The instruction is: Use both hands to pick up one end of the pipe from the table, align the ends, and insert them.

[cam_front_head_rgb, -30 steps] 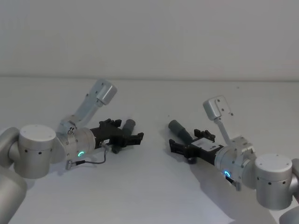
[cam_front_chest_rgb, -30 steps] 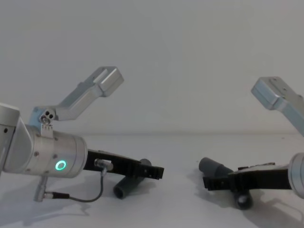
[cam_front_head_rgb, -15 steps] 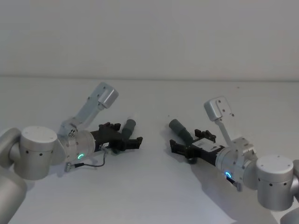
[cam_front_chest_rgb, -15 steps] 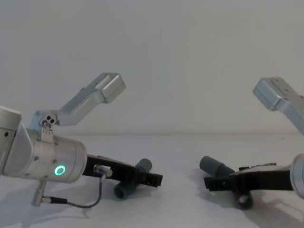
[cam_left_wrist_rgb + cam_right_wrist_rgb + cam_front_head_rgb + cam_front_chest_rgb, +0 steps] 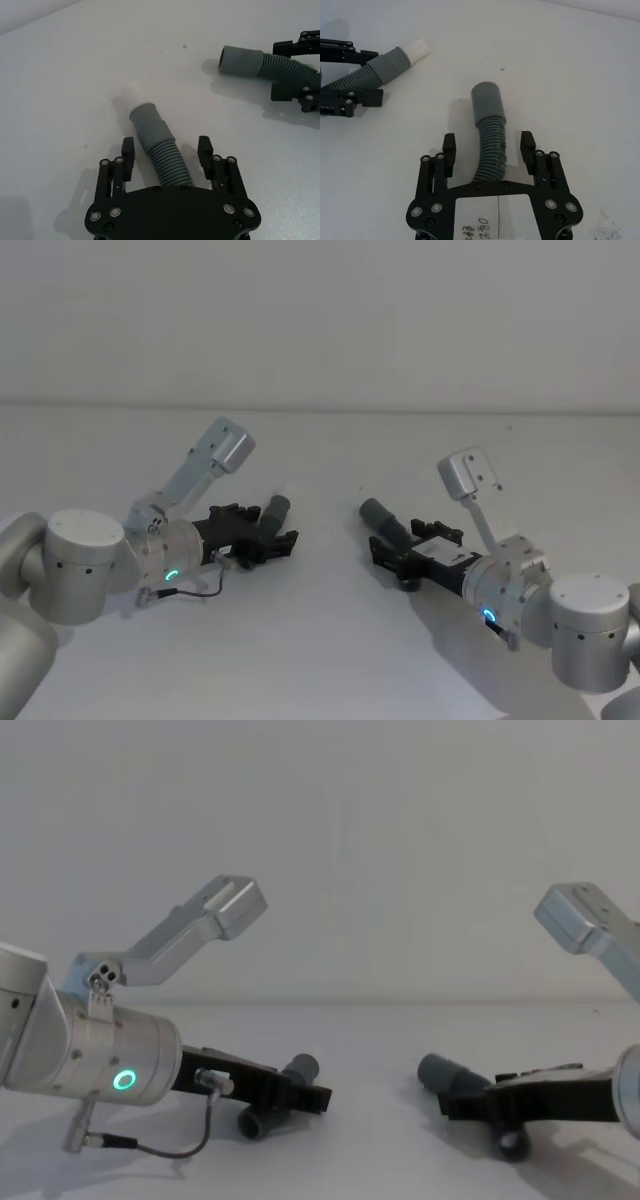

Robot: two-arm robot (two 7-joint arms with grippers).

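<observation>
White matte table (image 5: 320, 640), plain. Two grey ribbed pipe pieces lie flat on it, well apart. The straight piece (image 5: 272, 517) is left of centre, whitish tip (image 5: 418, 50) at its far end. The bent piece (image 5: 386, 523) is right of centre, its collar end (image 5: 486, 100) pointing far-left.

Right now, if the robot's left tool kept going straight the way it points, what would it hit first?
Probably the dark grey ribbed plastic tube piece with the whitish tip: it lies between the open fingers of the black two-finger left tool, apart from both. Past it, bare white table.
</observation>
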